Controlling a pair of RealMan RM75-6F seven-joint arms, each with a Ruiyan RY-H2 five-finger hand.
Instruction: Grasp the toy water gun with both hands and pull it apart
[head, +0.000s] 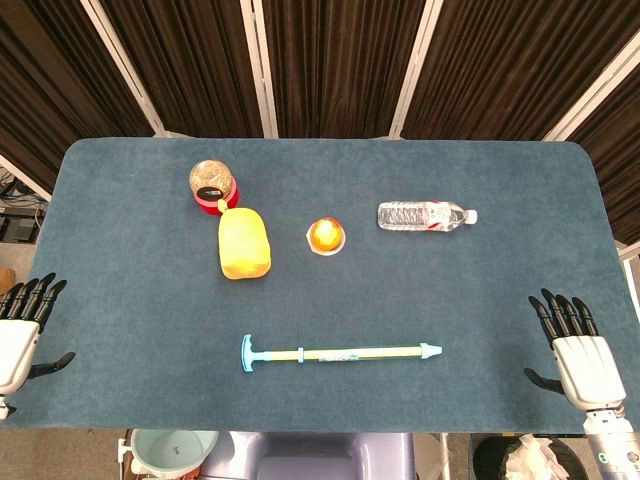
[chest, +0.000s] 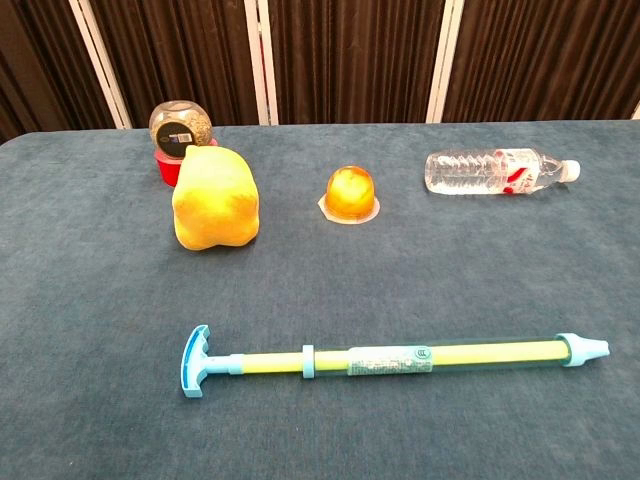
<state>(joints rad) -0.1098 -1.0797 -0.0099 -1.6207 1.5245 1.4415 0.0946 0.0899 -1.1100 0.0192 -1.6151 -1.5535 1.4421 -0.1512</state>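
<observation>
Blue felt table (head: 560, 180), dark curtain behind. Toy water gun (head: 340, 353): lower centre, lying flat; probably light, rigid, slick plastic; grasp T-handle and barrel. Left hand (head: 20, 335), right hand (head: 580, 355): lower corners, empty, fingers spread.

We can read no text, number or brand in either view. The toy water gun (chest: 393, 360) carries a label strip at its middle with small marks too fine to make out. At 1 o'clock from it, the water bottle (chest: 497, 170) wears a wrapper with red marks, unreadable. At 11 o'clock, the round jar (chest: 182, 128) shows a dark label, also illegible.
</observation>
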